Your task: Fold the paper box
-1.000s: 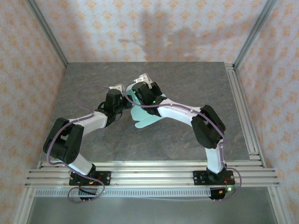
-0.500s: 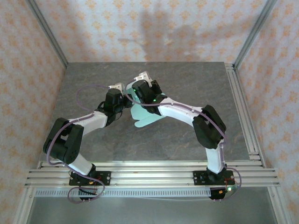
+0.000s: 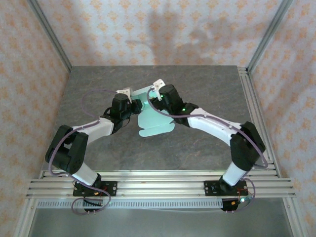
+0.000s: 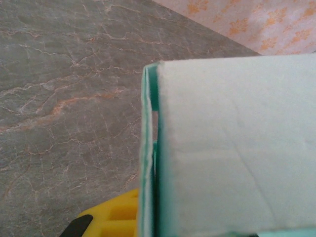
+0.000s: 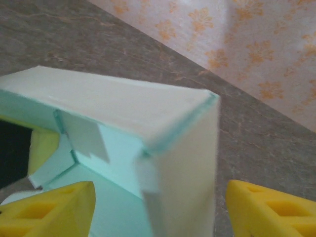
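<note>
Orange-flowered wallpaper (image 3: 163, 29) closes in a grey marbled table (image 3: 207, 89). Near the table's middle the paper box (image 3: 154, 121) is half formed: its rounded flaps extend toward the arms, and its far part stands raised between the two grippers.

The left gripper (image 3: 126, 95) meets the raised part from the left. Its wrist view is mostly pale mint card, a doubled wall edge running up the frame, with one yellow finger (image 4: 111, 217) pressed against the outer layer. The other finger is hidden behind the card, so the jaws seem to be pinching that wall.

The right gripper (image 3: 157, 88) comes in from the right. Its yellow fingers (image 5: 49, 207) are spread wide, with a folded corner of the box between them, tabs showing inside, and a clear gap before the right-hand finger.
</note>
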Controlling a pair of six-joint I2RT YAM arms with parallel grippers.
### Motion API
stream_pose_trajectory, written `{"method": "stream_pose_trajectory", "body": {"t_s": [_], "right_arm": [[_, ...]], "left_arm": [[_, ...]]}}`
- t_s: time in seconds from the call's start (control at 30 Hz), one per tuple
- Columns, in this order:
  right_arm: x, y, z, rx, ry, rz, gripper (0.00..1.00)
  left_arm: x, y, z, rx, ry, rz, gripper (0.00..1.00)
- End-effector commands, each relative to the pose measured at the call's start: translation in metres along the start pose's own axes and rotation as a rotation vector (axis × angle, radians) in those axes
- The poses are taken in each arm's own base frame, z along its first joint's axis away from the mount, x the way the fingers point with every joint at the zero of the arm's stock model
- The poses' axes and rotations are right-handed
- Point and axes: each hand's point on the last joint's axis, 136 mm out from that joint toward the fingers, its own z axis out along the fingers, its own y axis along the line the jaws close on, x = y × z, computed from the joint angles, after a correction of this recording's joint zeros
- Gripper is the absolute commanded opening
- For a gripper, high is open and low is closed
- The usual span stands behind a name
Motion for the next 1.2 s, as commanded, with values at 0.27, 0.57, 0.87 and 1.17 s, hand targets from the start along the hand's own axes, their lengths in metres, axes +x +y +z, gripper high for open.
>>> {"method": "stream_pose_trajectory", "body": {"t_s": [0.27, 0.57, 0.87, 1.17], "right_arm": [[-0.012, -0.045, -0.056, -0.031, -0.146, 0.455, 0.70], [0.020, -0.034, -0.078, 0.042, -0.244, 0.622, 0.74], [0.026, 0.007, -0.046, -0.066, -0.286, 0.740, 0.75], [0.015, 0.022, -0.014, -0.078, -0.265, 0.654, 0.65]], "left_arm": [[-0.028, -0.004, -0.005, -0.040, -0.086, -0.261, 0.00], [-0.019, 0.016, 0.001, -0.042, -0.158, -0.704, 0.00], [-0.022, 0.012, 0.003, -0.034, -0.158, -0.867, 0.00], [-0.020, 0.012, 0.001, -0.041, -0.156, -0.880, 0.00]]}}
